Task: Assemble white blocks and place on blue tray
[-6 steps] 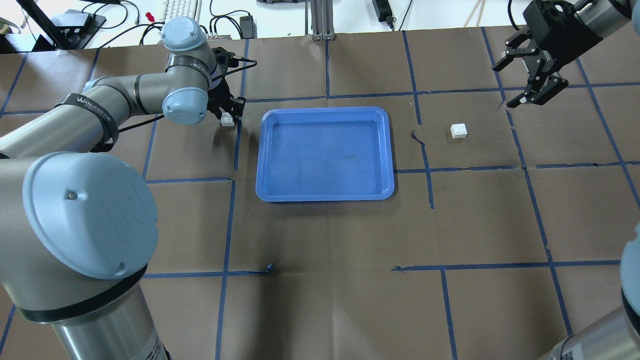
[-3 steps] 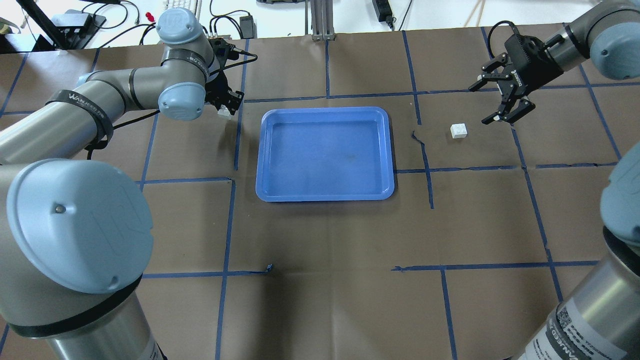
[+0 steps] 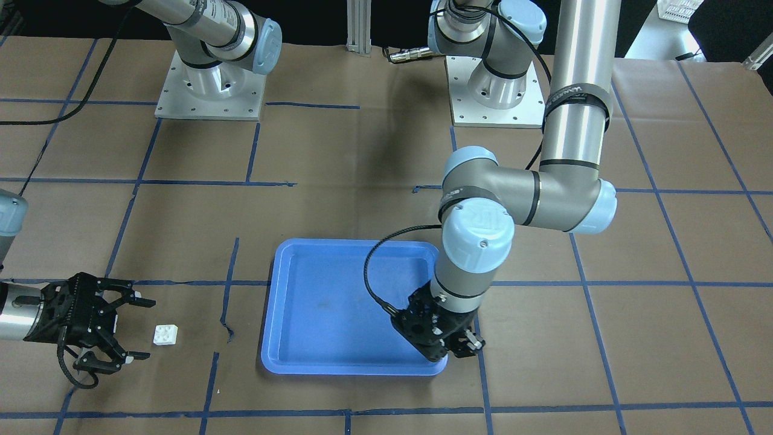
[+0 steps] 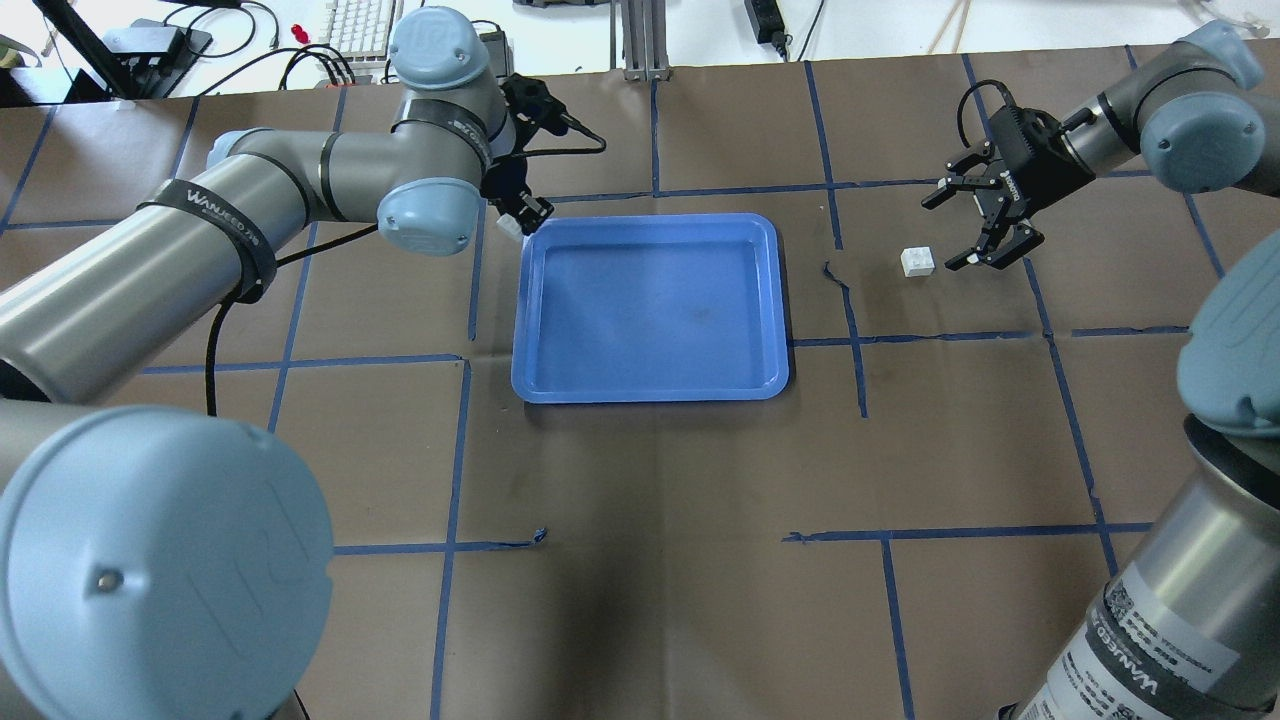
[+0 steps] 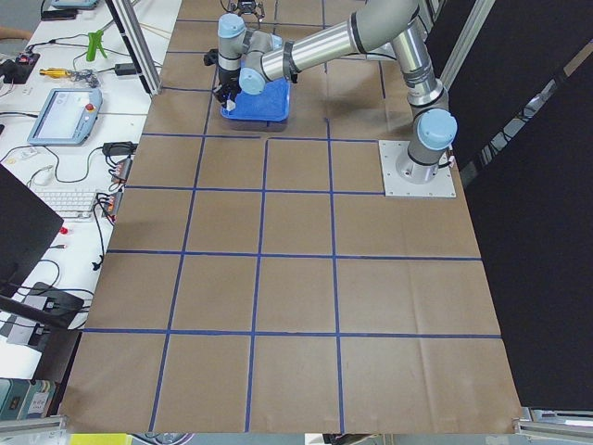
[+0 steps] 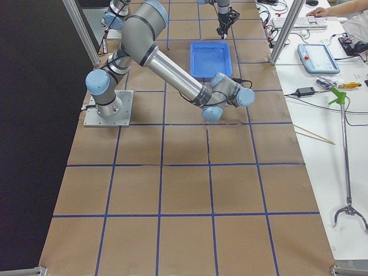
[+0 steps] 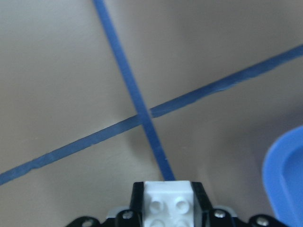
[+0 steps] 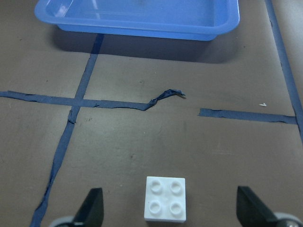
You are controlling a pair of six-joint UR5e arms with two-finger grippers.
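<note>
clamping one white block (image 7: pixel 169 203), the left fingers (image 7: pixel 137 202) hover at the blue tray (image 4: pixel 650 392)'s upper-left corner seen from overhead; the right fingers (image 8: pixel 92 208), spread apart, are still short of the other block (image 8: pixel 165 198) on the worktop (image 8: pixel 142 146).

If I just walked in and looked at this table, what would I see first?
The big blue tray, empty, in the middle of the brown table catches the eye first. At its far left corner the left gripper pinches one white block. The other white block lies on the table right of the tray, just ahead of the open right gripper.
</note>
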